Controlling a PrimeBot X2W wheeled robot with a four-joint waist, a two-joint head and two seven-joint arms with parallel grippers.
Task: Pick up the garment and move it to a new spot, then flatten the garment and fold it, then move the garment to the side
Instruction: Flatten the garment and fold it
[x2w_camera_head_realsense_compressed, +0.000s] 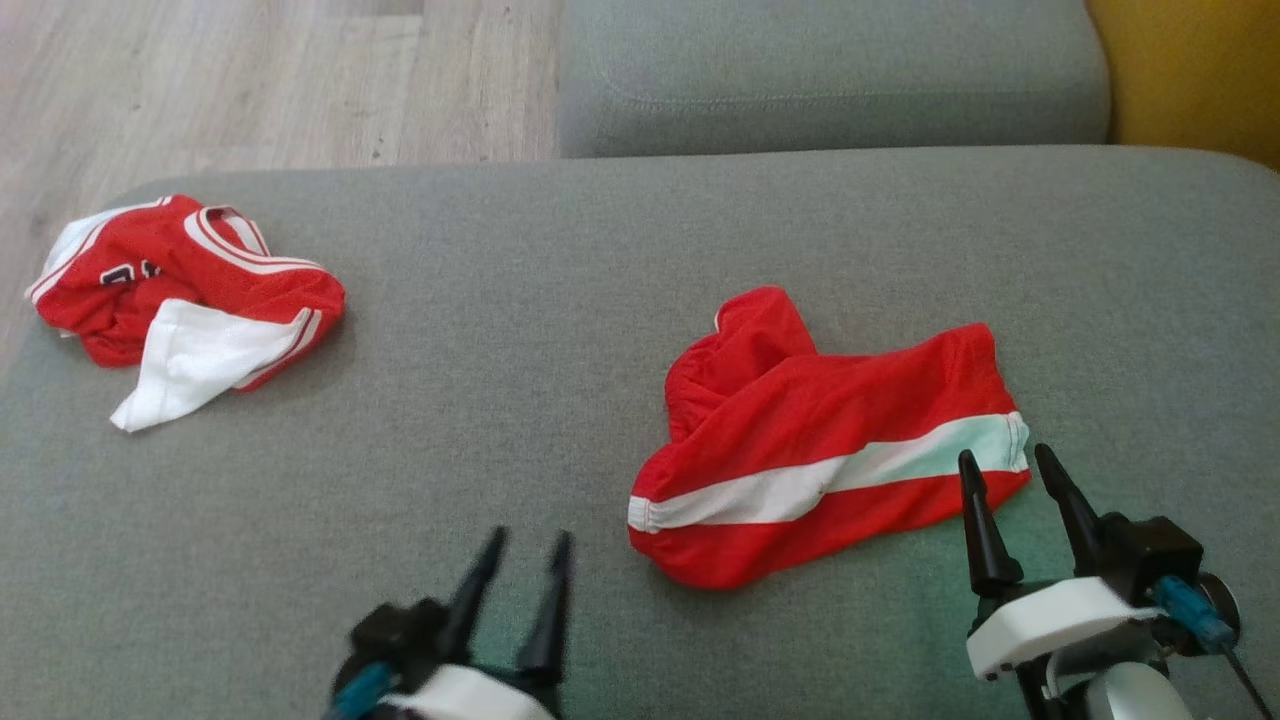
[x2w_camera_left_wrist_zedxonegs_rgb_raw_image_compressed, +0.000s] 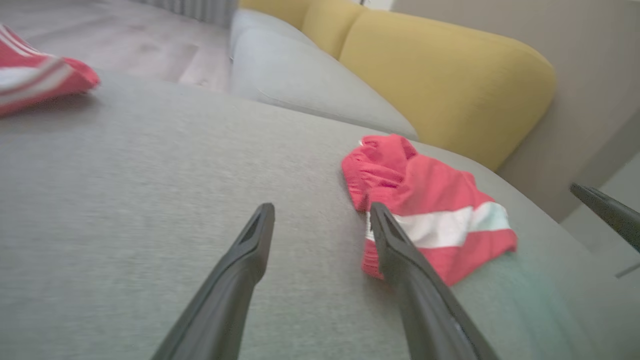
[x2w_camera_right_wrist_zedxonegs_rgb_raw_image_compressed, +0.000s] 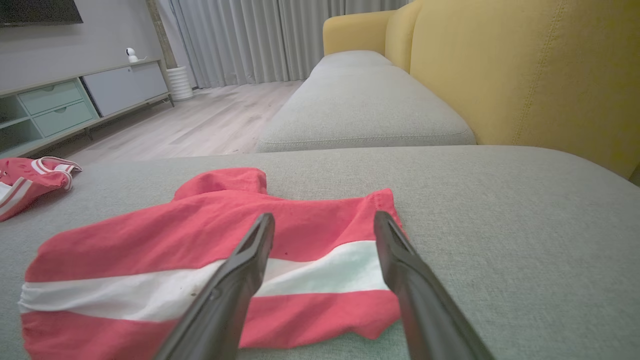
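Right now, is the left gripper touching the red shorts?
Apart. The head view shows bare grey cushion between the left gripper and the red shorts.

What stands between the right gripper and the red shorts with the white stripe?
Nothing visible. The right gripper, fingers open, is at the right end of the red shorts, which lie on the grey cushion.

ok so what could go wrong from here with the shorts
The shorts lie bunched, with one part folded up at the back, so the open right fingers near the striped end may pinch just one layer. The open left fingers sit off the cloth over bare sofa cushion; closing there would likely miss. A crumpled jersey lies at the cushion's far left, so a move that way could land on it.
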